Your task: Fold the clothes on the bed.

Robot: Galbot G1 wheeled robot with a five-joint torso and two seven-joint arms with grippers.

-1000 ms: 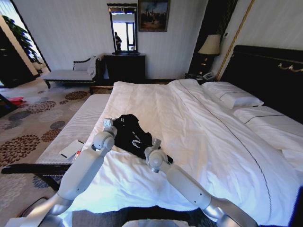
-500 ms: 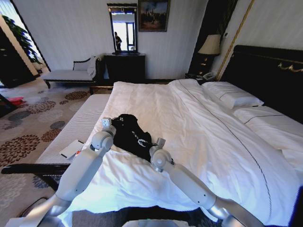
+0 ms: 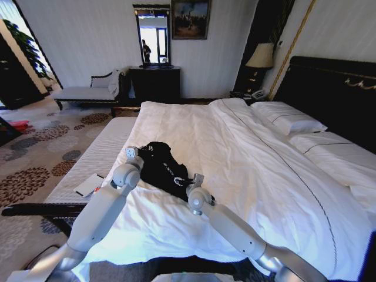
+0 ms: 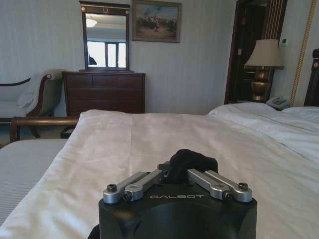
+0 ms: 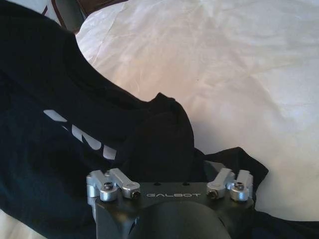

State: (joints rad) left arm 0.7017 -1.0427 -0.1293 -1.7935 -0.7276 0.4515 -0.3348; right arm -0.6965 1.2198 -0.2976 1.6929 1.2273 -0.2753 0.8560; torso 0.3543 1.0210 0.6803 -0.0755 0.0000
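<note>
The clothes (image 3: pixel 164 167) bunch between left gripper (image 4: pixel 178 175) and right gripper (image 5: pixel 167 172), only the left fingers pinching fabric, tips hidden.

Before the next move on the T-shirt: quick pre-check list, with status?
1. Left gripper has cloth: ok, a bunched black fold sits between its fingers.
2. Right gripper has cloth: not yet, a raised fold of the black T-shirt sits between its still open fingers.
3. Shirt lies flat: not ok, it is crumpled near the foot of the bed.
4. White lettering readable: cannot tell, partly folded under.
5. Duvet pinched with the shirt: cannot tell, fingertips are hidden under cloth.
</note>
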